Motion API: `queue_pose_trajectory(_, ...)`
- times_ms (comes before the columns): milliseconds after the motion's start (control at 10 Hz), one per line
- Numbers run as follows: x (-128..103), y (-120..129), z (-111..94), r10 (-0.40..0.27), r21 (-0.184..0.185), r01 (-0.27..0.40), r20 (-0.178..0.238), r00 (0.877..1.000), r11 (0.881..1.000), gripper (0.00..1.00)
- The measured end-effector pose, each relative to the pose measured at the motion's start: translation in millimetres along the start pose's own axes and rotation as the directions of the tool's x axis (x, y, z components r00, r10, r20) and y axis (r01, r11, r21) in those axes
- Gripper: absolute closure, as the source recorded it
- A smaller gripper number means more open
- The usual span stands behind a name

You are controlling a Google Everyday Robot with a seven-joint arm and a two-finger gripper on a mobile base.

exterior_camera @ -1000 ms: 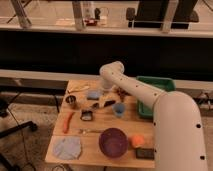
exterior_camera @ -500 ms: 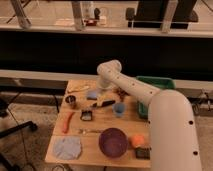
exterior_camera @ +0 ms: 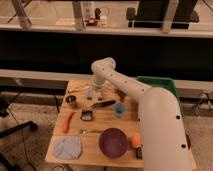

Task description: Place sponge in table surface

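The sponge [exterior_camera: 90,93] is a small pale blue-grey block lying on the light wooden table surface [exterior_camera: 95,152], near the back left. My gripper [exterior_camera: 96,93] hangs down from the white arm's wrist [exterior_camera: 101,70], right at the sponge and low over the table. Part of the sponge is hidden behind the gripper. I cannot tell whether the gripper holds the sponge, or whether it touches it at all.
A green tray [exterior_camera: 161,82] stands at the back right. On the table are a blue cup [exterior_camera: 119,108], a dark block [exterior_camera: 87,115], a small dark cup [exterior_camera: 71,100], a dark utensil [exterior_camera: 103,104], an orange item [exterior_camera: 68,121], a purple bowl [exterior_camera: 113,141] and a blue-grey cloth [exterior_camera: 68,148].
The arm's wrist has swung to the left and the gripper has moved across to the sponge at the back left. The other items have not moved.
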Motion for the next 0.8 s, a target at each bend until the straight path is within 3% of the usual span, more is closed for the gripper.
queue_pose_trajectory(800, -4, -16, 20, 0.036, 0.037, -0.034, -0.049, 0.998, 0.999, 0.2)
